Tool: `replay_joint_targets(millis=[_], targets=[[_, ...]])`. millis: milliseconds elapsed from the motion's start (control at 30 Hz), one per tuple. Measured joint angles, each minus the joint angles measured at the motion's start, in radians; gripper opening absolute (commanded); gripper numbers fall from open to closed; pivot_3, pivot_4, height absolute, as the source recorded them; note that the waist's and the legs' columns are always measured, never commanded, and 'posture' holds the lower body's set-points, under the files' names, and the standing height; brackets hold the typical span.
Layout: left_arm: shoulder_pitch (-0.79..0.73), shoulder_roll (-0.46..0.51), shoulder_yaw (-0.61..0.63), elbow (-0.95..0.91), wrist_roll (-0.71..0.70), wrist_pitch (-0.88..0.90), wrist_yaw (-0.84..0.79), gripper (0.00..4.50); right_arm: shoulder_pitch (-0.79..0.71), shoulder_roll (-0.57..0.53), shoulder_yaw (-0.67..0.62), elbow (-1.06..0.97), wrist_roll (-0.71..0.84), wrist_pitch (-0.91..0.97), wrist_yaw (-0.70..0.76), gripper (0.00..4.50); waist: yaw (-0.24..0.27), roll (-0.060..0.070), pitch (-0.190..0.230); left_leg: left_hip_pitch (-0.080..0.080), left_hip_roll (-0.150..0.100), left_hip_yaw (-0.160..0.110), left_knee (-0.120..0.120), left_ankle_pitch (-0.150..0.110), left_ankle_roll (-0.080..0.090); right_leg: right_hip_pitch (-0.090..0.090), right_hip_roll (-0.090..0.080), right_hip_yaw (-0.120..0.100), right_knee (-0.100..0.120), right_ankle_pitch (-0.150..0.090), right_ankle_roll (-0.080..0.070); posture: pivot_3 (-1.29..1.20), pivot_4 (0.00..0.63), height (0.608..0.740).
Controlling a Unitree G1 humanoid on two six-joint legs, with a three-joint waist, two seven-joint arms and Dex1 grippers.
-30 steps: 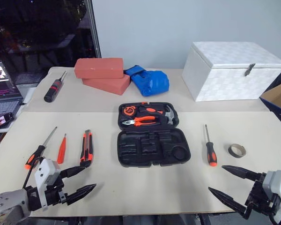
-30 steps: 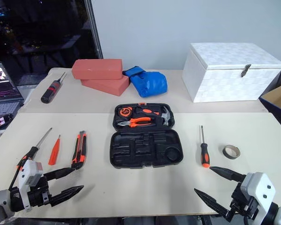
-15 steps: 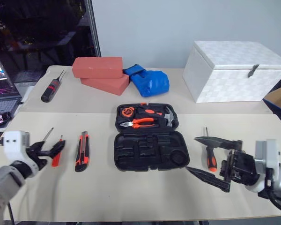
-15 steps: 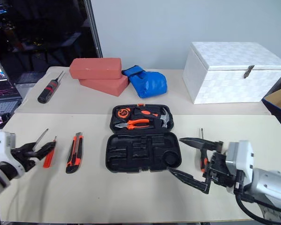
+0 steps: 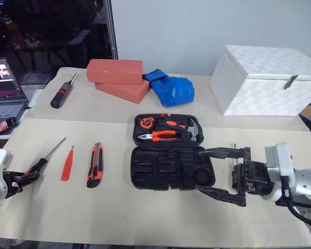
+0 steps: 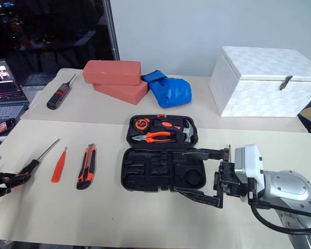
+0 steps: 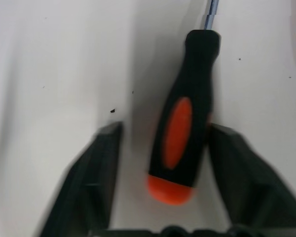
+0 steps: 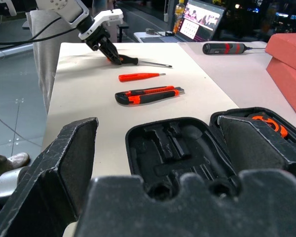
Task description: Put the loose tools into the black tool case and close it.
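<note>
The black tool case (image 5: 172, 167) lies open on the table (image 5: 145, 218), its empty slotted half right in front of the right gripper (image 5: 215, 171), whose fingers are spread wide in the air, well above the table. The left gripper (image 7: 160, 148) straddles the black-and-orange screwdriver (image 7: 182, 113) at the table's left edge; the left wrist view shows one finger (image 7: 227, 148) touching the handle, the other apart, so the grip isn't closed. Beyond it lie the slim orange driver (image 5: 67, 164) and utility knife (image 5: 94, 165), with bare tabletop between them and the case.
</note>
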State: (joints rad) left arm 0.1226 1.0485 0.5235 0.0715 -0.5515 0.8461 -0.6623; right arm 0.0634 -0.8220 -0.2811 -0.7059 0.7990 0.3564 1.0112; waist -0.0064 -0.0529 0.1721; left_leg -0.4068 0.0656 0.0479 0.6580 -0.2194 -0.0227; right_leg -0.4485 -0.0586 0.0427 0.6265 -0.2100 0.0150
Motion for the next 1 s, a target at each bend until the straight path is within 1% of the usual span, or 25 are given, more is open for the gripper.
replay_joint_targets(millis=[33,67,133,200,267,333,367,433,500,533,600,667,733,833,1000], targets=[[-0.003,-0.007,0.0,0.006,0.0,-0.02,-0.028,1.15,0.002,0.005,0.0,0.0,-0.001,0.0,-0.006,4.5,0.0,0.0,0.0,0.0,0.0,0.0,0.0,0.0,0.0,0.0,0.0,0.0,0.0,0.0,0.0,0.0,0.15,0.74],[-0.006,-0.017,0.001,0.007,-0.001,-0.039,-0.051,0.95,0.005,0.01,0.0,-0.001,-0.001,0.0,-0.011,4.5,0.0,0.0,0.0,0.0,0.0,0.0,0.0,0.0,0.0,0.0,0.0,0.0,0.0,0.0,0.0,0.0,0.15,0.74],[-0.007,-0.041,0.016,0.005,-0.015,-0.093,-0.125,0.95,0.017,0.018,0.0,-0.002,-0.009,0.0,-0.021,4.5,0.0,-0.001,0.0,0.0,0.0,0.0,0.0,0.0,0.0,0.0,0.0,0.0,0.0,0.0,0.0,0.0,0.15,0.74],[-0.007,-0.042,0.049,-0.022,-0.04,-0.156,-0.229,0.95,0.035,0.028,-0.001,-0.004,-0.016,-0.001,-0.034,4.5,0.001,-0.005,-0.001,-0.001,0.001,0.0,0.0,0.0,0.0,-0.001,0.001,0.0,0.001,0.0,0.0,0.0,0.15,0.74],[-0.01,-0.005,0.057,-0.07,-0.051,-0.201,-0.324,0.95,0.055,0.037,-0.006,-0.011,-0.02,-0.001,-0.051,4.5,0.003,-0.006,-0.002,-0.001,0.001,0.0,0.0,0.0,0.0,-0.001,0.001,0.0,0.001,0.0,0.0,0.0,0.15,0.74],[-0.059,0.055,0.02,-0.129,-0.045,-0.238,-0.406,0.95,0.106,0.057,-0.031,-0.024,-0.022,-0.001,-0.076,4.5,0.013,-0.006,-0.002,-0.001,0.0,0.001,0.001,0.0,0.0,0.0,0.0,0.0,0.0,0.0,0.0,0.0,0.15,0.74],[-0.11,0.079,-0.021,-0.179,-0.044,-0.242,-0.43,0.95,0.134,0.064,-0.047,-0.03,-0.03,-0.001,-0.09,4.5,0.02,-0.005,-0.002,-0.001,0.0,0.001,0.001,0.0,0.0,0.002,-0.001,0.0,0.0,0.0,0.001,0.0,0.15,0.74],[-0.245,0.097,-0.167,-0.284,-0.038,-0.239,-0.454,0.95,0.204,0.079,-0.101,-0.044,-0.035,-0.001,-0.114,4.5,0.03,-0.002,-0.003,0.001,-0.001,0.003,0.002,0.0,0.0,0.006,-0.001,0.001,-0.001,-0.001,0.002,0.0,0.15,0.74],[-0.333,0.087,-0.316,-0.348,0.001,-0.268,-0.478,0.95,0.273,0.09,-0.151,-0.055,-0.04,-0.002,-0.125,4.5,0.028,0.0,-0.004,0.003,-0.001,0.003,0.002,0.0,0.0,0.008,-0.001,0.001,-0.002,-0.001,0.004,0.0,0.15,0.74],[-0.367,0.071,-0.368,-0.36,0.016,-0.274,-0.485,0.95,0.293,0.091,-0.167,-0.057,-0.041,-0.002,-0.127,4.5,0.024,0.0,-0.004,0.003,-0.001,0.003,0.002,0.0,0.0,0.008,-0.001,0.001,-0.001,-0.001,0.004,0.0,0.15,0.74],[-0.521,-0.015,-0.543,-0.348,0.079,-0.272,-0.493,0.95,0.379,0.102,-0.25,-0.068,-0.04,-0.004,-0.12,4.5,0.021,0.0,-0.004,0.003,0.0,0.002,0.003,0.0,0.0,0.009,0.002,0.001,0.0,0.001,0.007,0.0,0.15,0.74],[-0.643,-0.098,-0.669,-0.309,0.148,-0.271,-0.487,0.95,0.418,0.103,-0.309,-0.069,-0.041,-0.011,-0.11,4.5,0.019,-0.001,-0.004,0.003,0.0,0.0,0.003,0.001,0.001,0.01,0.003,0.002,0.001,0.003,0.009,0.0,0.15,0.74],[-0.726,-0.147,-0.773,-0.259,0.225,-0.276,-0.492,0.95,0.437,0.104,-0.347,-0.07,-0.041,-0.018,-0.105,4.5,0.008,-0.001,-0.004,0.005,-0.001,0.0,0.004,0.001,0.001,0.011,0.005,0.005,0.001,0.003,0.008,0.0,0.15,0.74],[-0.828,-0.219,-0.901,-0.171,0.325,-0.275,-0.504,0.95,0.45,0.105,-0.366,-0.071,-0.043,-0.021,-0.104,4.5,0.0,-0.001,-0.004,0.007,-0.001,-0.001,0.004,0.001,0.001,0.012,0.005,0.006,0.001,0.002,0.006,0.0,0.15,0.74],[-0.879,-0.279,-0.981,-0.082,0.411,-0.271,-0.514,0.95,0.463,0.108,-0.371,-0.077,-0.048,-0.022,-0.107,4.5,-0.007,-0.001,-0.004,0.006,-0.002,-0.002,0.004,0.001,0.001,0.011,0.005,0.007,0.001,0.003,0.007,0.0,0.15,0.74]])
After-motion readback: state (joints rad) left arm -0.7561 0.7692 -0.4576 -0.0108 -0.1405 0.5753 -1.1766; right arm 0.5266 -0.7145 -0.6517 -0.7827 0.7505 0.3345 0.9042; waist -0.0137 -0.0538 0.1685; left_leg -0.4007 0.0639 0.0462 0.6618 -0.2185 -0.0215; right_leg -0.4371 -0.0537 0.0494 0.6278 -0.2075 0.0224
